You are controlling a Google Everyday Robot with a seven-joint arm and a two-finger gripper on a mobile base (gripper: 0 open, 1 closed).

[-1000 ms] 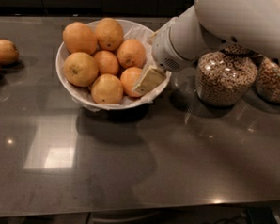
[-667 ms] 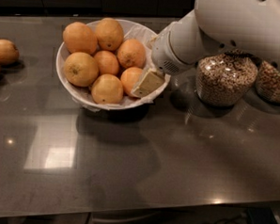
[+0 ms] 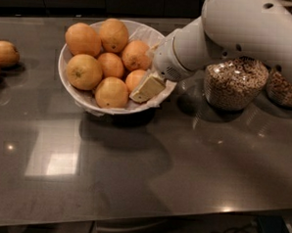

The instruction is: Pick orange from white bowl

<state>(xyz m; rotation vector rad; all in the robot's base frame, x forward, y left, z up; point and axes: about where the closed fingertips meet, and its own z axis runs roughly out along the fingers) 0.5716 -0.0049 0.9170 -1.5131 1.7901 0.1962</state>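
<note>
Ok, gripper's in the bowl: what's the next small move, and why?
Probably ease the gripper a touch further onto the orange it rests against by the white bowl's rim: that fruit is nearest, and a hold on it isn't visible yet.

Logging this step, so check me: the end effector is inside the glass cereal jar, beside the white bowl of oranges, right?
No. The camera view shows the end effector inside the white bowl, among the oranges; the glass cereal jar stands beside the bowl.
</note>
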